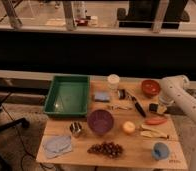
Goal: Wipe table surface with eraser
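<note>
The table surface (136,145) is a light tan wooden top crowded with objects. My gripper (158,105) hangs at the end of the white arm (178,95), low over the table's right edge, just in front of a red bowl (150,87). A small dark block, the eraser (152,107), sits right at the gripper's tip. I cannot tell whether it is held or only touched.
A green tray (55,97) fills the back left. A light-blue pad (102,96), white cup (113,81), black-handled tool (137,106), purple bowl (100,121), metal cup (76,129), blue cloth (58,145), grapes (106,148), orange fruit (128,127) and blue cup (161,150) crowd the table.
</note>
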`<state>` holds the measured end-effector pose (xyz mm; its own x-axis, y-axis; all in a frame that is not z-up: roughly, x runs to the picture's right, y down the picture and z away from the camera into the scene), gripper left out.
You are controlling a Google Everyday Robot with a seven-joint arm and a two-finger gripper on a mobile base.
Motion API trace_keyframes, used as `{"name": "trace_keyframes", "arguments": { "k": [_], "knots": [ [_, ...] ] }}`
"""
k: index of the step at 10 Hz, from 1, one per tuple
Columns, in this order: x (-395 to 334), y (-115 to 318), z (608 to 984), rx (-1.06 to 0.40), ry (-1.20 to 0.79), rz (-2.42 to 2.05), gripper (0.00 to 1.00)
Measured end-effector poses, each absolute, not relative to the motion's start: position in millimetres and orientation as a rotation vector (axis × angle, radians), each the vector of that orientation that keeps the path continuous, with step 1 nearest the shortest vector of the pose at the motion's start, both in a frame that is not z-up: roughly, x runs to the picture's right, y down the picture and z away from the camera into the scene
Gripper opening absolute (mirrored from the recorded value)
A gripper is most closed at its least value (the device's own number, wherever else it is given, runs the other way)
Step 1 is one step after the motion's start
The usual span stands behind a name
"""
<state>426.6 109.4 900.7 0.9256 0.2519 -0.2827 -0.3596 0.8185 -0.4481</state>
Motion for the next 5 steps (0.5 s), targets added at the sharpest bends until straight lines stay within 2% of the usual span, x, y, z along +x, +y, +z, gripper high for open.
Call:
{"name": "trace_keyframes", "arguments": {
  "k": [5],
  "knots": [
    [431.9, 101.2, 904.8, -0.476, 0.215, 0.356, 0.03]
  ]
}}
